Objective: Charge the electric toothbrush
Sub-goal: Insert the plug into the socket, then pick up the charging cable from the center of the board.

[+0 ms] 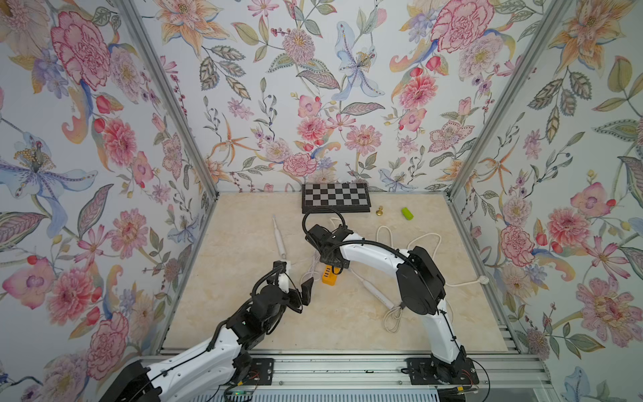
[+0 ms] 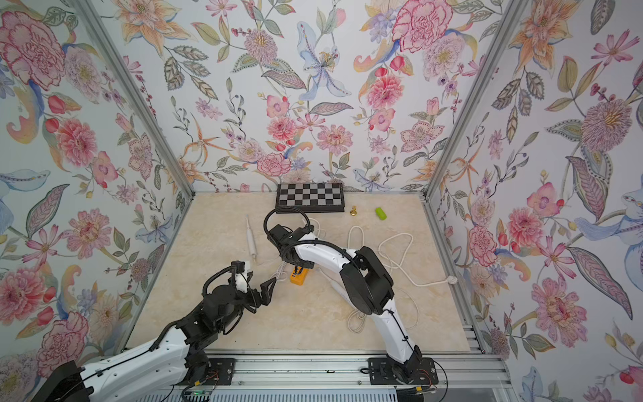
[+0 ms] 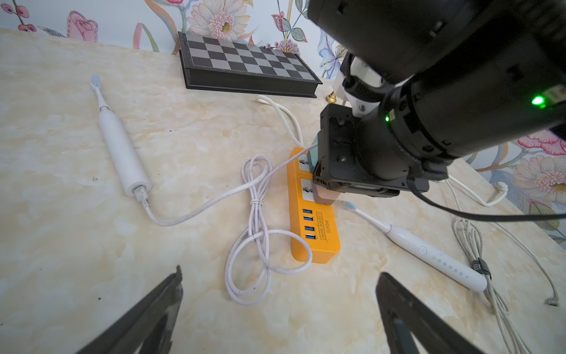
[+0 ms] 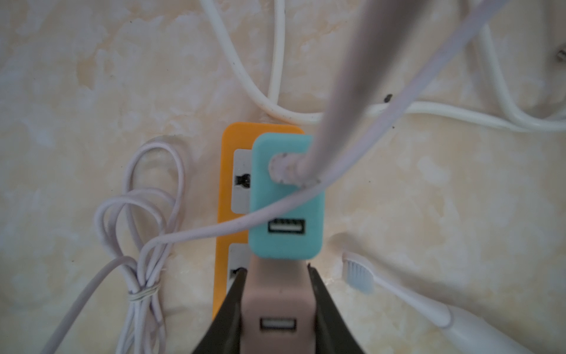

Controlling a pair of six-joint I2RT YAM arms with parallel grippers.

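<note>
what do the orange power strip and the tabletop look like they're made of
Orange power strip: likely moulded plastic, matte, uniform colour, rounded edges.
Tabletop: marble or marble-look laminate, cream with cloudy veining, slight sheen; cannot tell which.

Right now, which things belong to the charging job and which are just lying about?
Job: toothbrush with cable, lilac cable, teal adapter, pink adapter in the right gripper, orange power strip.
Lying about: chessboard, gold chess piece, green block, second toothbrush.
</note>
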